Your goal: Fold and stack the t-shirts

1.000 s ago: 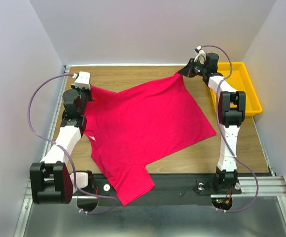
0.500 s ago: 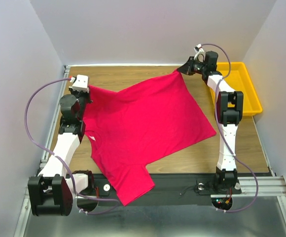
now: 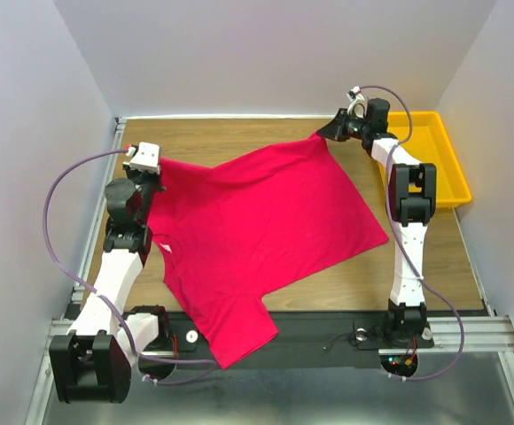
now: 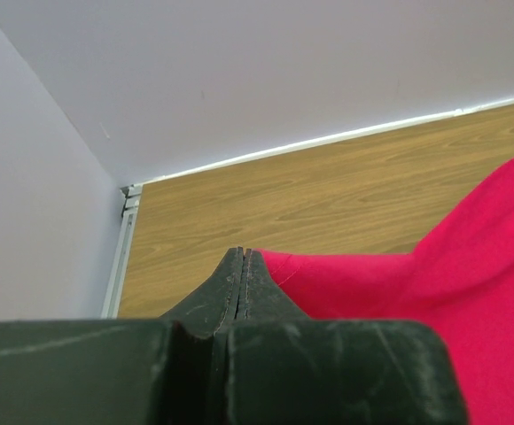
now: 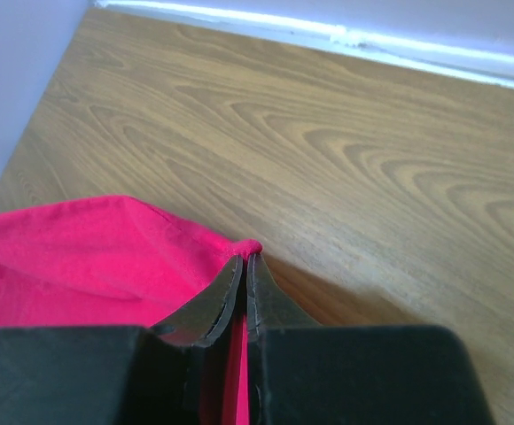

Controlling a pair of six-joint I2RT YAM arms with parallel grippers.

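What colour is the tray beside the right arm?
The tray is plain yellow; clearest in the top external view.

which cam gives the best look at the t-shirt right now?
Top external: the whole t-shirt shows, spread on the table. Left wrist shows only the edge at the left tool; right wrist only the corner pinched in the right tool.
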